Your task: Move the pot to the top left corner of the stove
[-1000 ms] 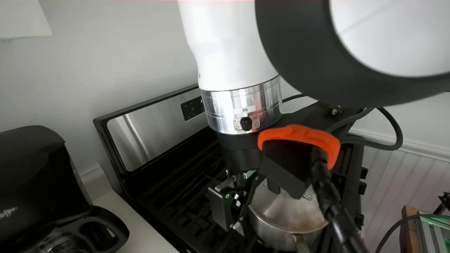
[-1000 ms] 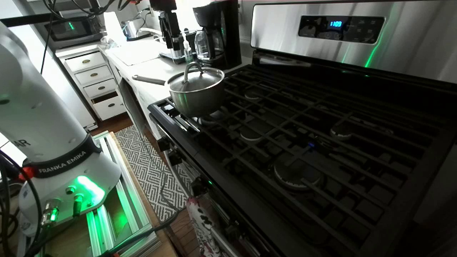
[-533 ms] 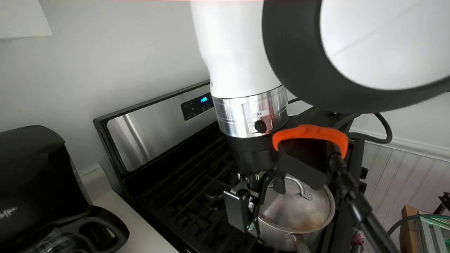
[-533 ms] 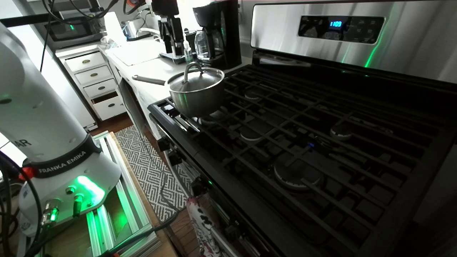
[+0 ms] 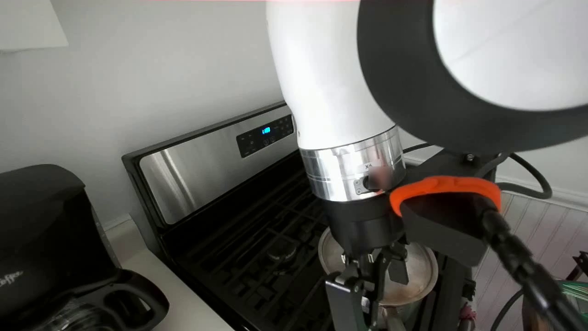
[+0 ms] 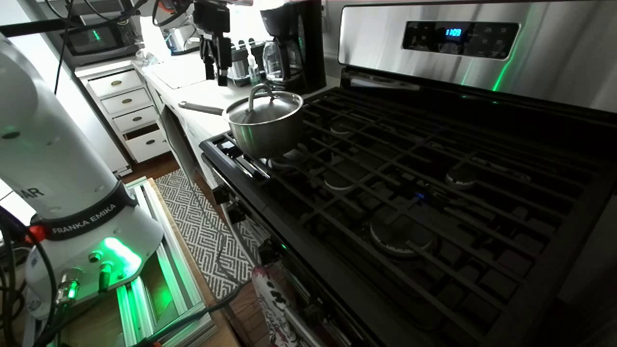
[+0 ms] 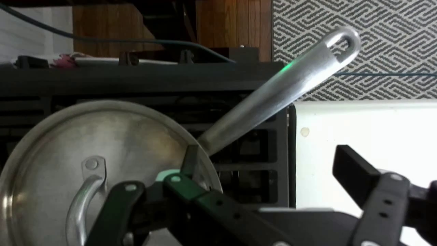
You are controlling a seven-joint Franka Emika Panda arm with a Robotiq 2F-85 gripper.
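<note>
- At the left of the wrist view, the pot (image 7: 146,136) is seen from above, covered by its domed lid (image 7: 68,147).
- The lid's right rim is crossed in that view by one finger (image 7: 189,162) of the gripper (image 7: 268,162); in an exterior view the two are seen apart, with a gap beneath the fingertips.
- Just right of that finger, the long handle (image 7: 273,95) is joined to the pot and slanted toward the upper right.
- Farther right, the other finger (image 7: 353,171) is seen over the white countertop (image 7: 341,130); the fingers are spread wide. Whether the handle lies directly between them cannot be told.
- In an exterior view, from the left, the handle is extended past the corner of the stove (image 6: 313,250); in the wrist view its end is seen over the patterned rug (image 7: 392,44).
- The pot is set upright on the grates (image 6: 400,207) at the front left corner, near the front edge.
- Beside the back left corner, a black coffee maker (image 6: 301,48) is stood on the countertop.
- Between pot and back panel (image 6: 559,53), grates and a burner (image 6: 341,127) are left exposed.
- Rightward, a wide run of grates is stretched to the far side edge.
</note>
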